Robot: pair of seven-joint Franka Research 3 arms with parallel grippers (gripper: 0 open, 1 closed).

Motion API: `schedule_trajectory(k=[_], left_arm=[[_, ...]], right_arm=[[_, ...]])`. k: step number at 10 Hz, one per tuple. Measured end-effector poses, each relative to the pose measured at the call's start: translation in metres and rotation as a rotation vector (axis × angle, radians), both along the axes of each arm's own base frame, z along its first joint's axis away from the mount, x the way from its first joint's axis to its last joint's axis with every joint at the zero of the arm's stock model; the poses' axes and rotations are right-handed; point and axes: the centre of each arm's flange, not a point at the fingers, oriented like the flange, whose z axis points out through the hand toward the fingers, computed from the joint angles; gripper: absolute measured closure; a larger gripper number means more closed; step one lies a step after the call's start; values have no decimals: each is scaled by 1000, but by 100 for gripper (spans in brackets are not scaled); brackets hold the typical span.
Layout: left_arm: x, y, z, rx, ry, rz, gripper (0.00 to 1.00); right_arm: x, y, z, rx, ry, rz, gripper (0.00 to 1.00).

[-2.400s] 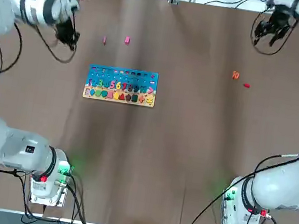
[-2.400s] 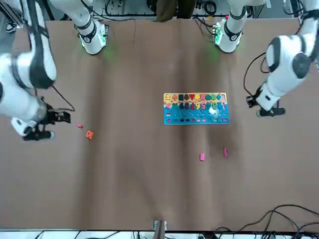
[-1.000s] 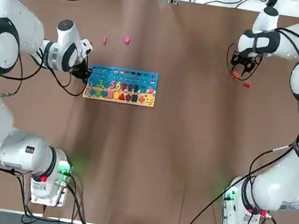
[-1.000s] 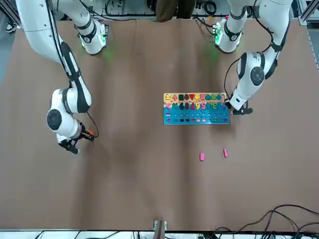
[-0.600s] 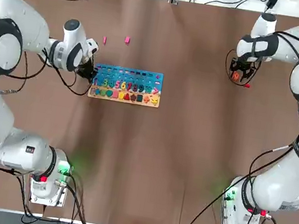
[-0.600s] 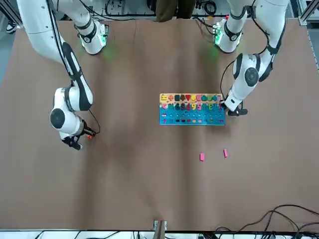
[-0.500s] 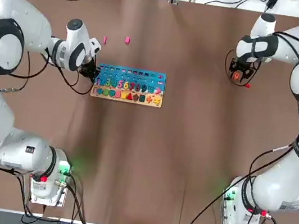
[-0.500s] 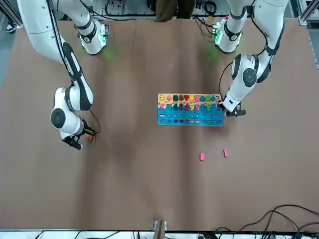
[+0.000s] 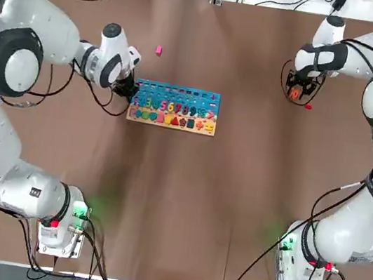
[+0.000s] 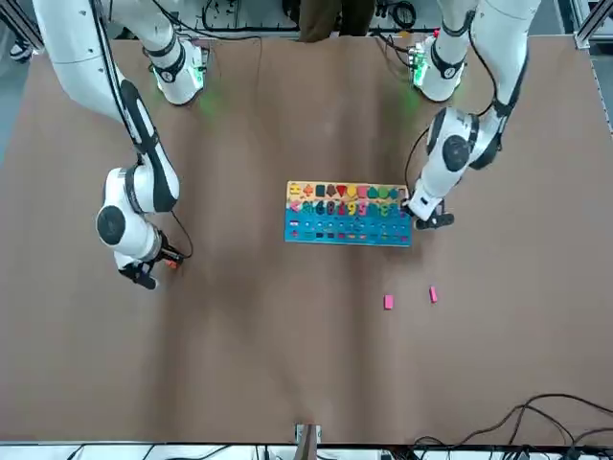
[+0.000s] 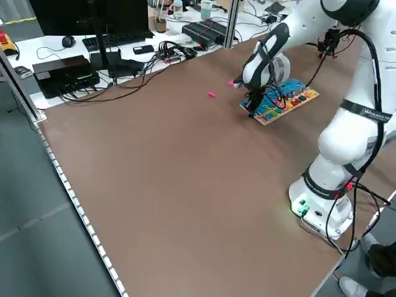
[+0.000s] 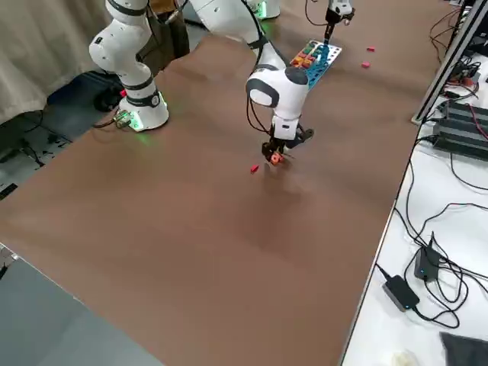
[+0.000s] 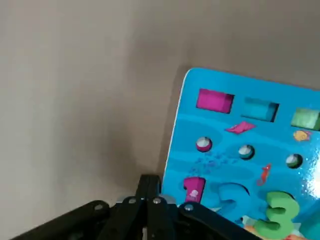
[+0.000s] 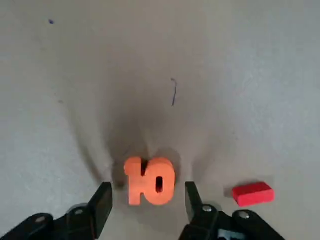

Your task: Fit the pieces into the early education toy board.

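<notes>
- Your table (image 9: pixel 183 203) is brown; its near half lies bare in front of the two arm bases.
- Your early education toy board (image 9: pixel 174 107) lies flat a little left of centre, nearer the far edge than the near one, blue strip toward the far edge, wooden strip toward the arm bases.
- Your left gripper (image 9: pixel 128 89) sits low at the board's left short edge, fingers pressed together, tips against that edge. In the left wrist view the tips (image 13: pixel 150 192) meet just beside the edge, by the pink "1".
- Your right gripper (image 14: pixel 147 202) is down on the table toward the far right corner, fingers spread either side of the orange piece (image 14: pixel 149 181), a "10"; you cannot tell whether they touch it.
- One pink piece (image 9: pixel 159 50) lies beyond the board toward the far edge; a second pink piece (image 10: pixel 433 294) lies near it.
- The red piece (image 14: pixel 253 193) lies on the table just beside the orange one, apart from it and outside the right fingers.
</notes>
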Motion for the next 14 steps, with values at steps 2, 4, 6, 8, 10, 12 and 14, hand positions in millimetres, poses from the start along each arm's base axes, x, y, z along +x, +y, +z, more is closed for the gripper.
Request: schedule_trajectory(k=[2,4,6,8,10,12,14], left_arm=[[-2,-22,0,0,-3,27,99],[-7,-49,0,-2,-8,42,99],[-10,-73,-1,-3,-10,63,99],[-11,-95,0,1,-2,71,99],[-13,-127,-1,13,18,71,99],[-15,-149,-1,22,31,51,99],[-13,-154,-1,31,45,46,99]], right_arm=[[1,-1,1,1,-3,3,36],[1,-1,1,1,-5,5,36],[2,-1,2,1,-10,5,38],[3,-1,2,2,-20,5,39],[4,-1,3,3,-33,6,39],[5,-1,4,3,-38,6,40],[5,-2,4,4,-42,6,41]])
